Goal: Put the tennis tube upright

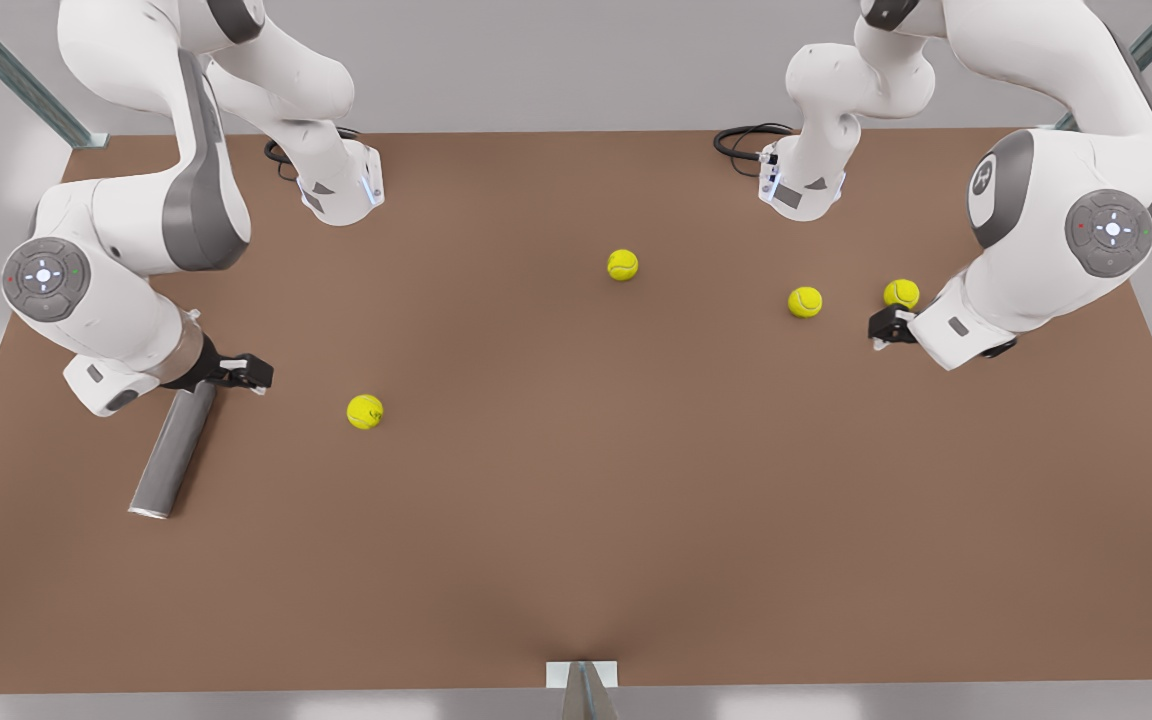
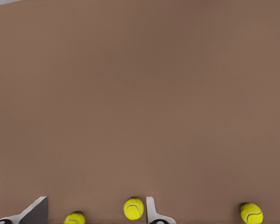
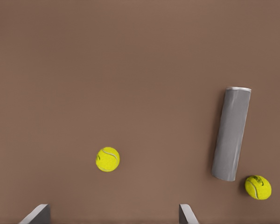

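Observation:
The tennis tube [image 1: 172, 452] lies on its side on the brown table near the front view's left edge, silvery rim toward the front. In the right wrist view the tennis tube [image 3: 231, 134] lies full length, apart from the fingers. My right gripper [image 1: 248, 378], on the arm at the front view's left, hangs over the tube's far end. It is open and holds nothing, its fingertips [image 3: 185, 213] set wide. My left gripper [image 1: 881, 328], on the arm at the front view's right, is open [image 2: 95, 215] beside two yellow-green balls.
Several tennis balls lie loose: one [image 1: 364, 411] right of the tube, one [image 1: 622, 264] mid-table, two [image 1: 805, 301] [image 1: 901, 293] by the left gripper. Another ball [image 3: 257, 186] lies beside the tube's closed end. A metal bracket [image 1: 582, 678] sits at the front edge.

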Motion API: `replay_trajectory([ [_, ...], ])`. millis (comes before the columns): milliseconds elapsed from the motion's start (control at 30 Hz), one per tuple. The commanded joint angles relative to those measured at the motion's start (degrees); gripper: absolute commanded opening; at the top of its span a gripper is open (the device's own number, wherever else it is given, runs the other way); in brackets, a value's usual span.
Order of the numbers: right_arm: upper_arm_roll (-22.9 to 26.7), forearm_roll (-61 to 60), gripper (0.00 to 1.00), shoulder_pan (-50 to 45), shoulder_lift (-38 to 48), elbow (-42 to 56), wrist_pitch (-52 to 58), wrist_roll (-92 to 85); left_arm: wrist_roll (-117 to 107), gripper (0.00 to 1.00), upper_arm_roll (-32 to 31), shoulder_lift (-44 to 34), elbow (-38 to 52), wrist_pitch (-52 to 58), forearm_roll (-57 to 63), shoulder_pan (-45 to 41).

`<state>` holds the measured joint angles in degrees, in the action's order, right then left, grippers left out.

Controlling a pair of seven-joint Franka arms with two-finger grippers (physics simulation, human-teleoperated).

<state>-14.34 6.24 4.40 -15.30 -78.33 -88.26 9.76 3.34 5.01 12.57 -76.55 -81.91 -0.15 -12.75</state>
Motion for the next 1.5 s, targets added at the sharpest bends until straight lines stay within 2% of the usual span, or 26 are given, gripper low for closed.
replay_trajectory([
  [0, 0.0, 0.0, 1.00, 0.0, 0.0, 0.2, 0.0, -0.4, 0.0, 1.00, 0.0, 0.0, 0.0, 0.0, 0.6, 0.0],
  [100, 0.0, 0.6, 1.00, 0.1, -1.9, -0.5, 0.5, 0.1, 0.0, 1.00, 0.0, 0.0, -0.1, 0.0, 0.6, 0.0],
  [167, 0.2, 1.8, 1.00, 6.1, -7.0, -2.8, 0.2, -0.1, 0.1, 1.00, 0.0, 0.0, 0.0, 0.2, 0.6, 0.0],
  [300, 0.3, 2.5, 1.00, 19.2, -11.6, -17.5, -26.8, -8.4, 0.1, 1.00, 0.0, 0.1, -0.1, 0.2, 0.6, 0.1],
  [367, 0.1, 2.3, 1.00, 25.2, -17.5, -17.4, -33.1, -13.1, 0.1, 1.00, 0.0, 0.3, 0.0, 0.2, 0.6, 0.2],
  [467, 0.3, 2.5, 1.00, 27.5, -21.3, -17.1, -36.5, -13.3, 0.1, 1.00, 0.0, 0.4, 0.0, 0.1, 0.6, 0.2],
  [1467, 1.2, 3.6, 1.00, 29.1, -23.6, -22.4, -40.5, -12.3, -0.1, 1.00, 0.0, 2.0, -0.2, 0.4, 0.6, 0.3],
])
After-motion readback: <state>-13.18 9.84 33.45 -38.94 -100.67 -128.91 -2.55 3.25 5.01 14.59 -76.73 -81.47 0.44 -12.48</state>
